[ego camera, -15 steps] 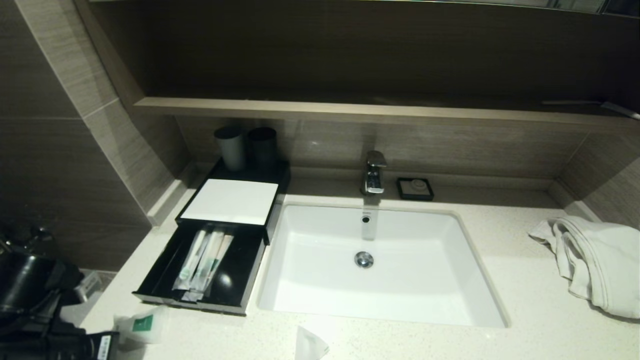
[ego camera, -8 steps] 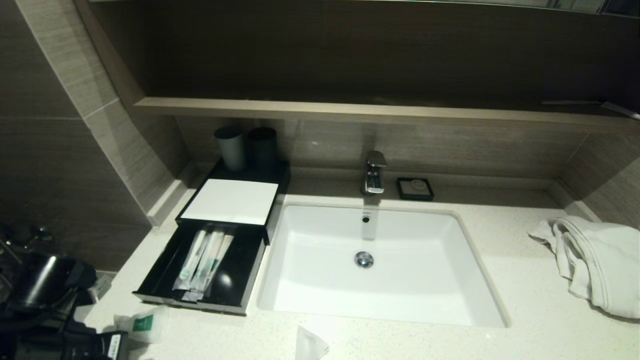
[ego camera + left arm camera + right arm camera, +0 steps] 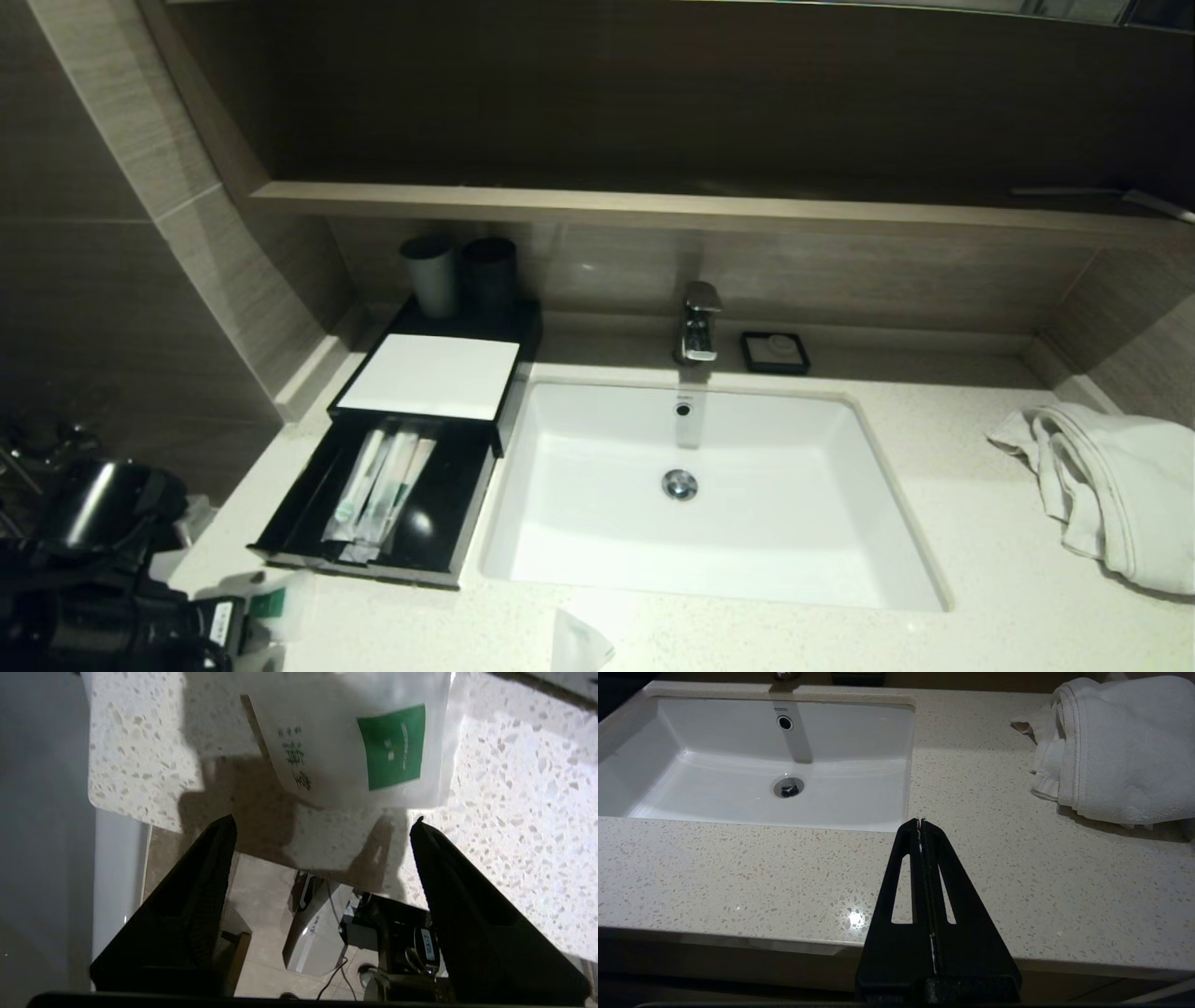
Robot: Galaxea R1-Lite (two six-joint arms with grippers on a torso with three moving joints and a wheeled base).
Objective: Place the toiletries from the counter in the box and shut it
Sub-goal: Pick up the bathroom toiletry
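The sink (image 3: 709, 495) is sunk in the counter (image 3: 980, 597); left of the sink stands the box (image 3: 429, 378), its drawer (image 3: 448, 532) pulled out toward the counter's front edge; long packets (image 3: 378, 485) lie in the drawer; two cups (image 3: 459, 273) stand behind the box; a pouch (image 3: 275, 602) lies in front of the drawer, near the counter's left front corner; another packet (image 3: 577, 644) lies in front of the sink; behind the sink stand the tap (image 3: 698, 322) and, to its right, a soap dish (image 3: 775, 352); a towel (image 3: 1111, 485) lies right of the sink.

A hotel-type bathroom vanity is being shown: a white sunken sink (image 3: 709, 495) set in a speckled stone table (image 3: 980, 607), a chrome faucet (image 3: 698, 322), a soap dish (image 3: 775, 352), two dark cups (image 3: 459, 273), a folded white towel (image 3: 1111, 485) and wrapped toiletries (image 3: 378, 485) in a black box (image 3: 467, 504) are being seen, with tiled walls (image 3: 140, 233) surrounding.
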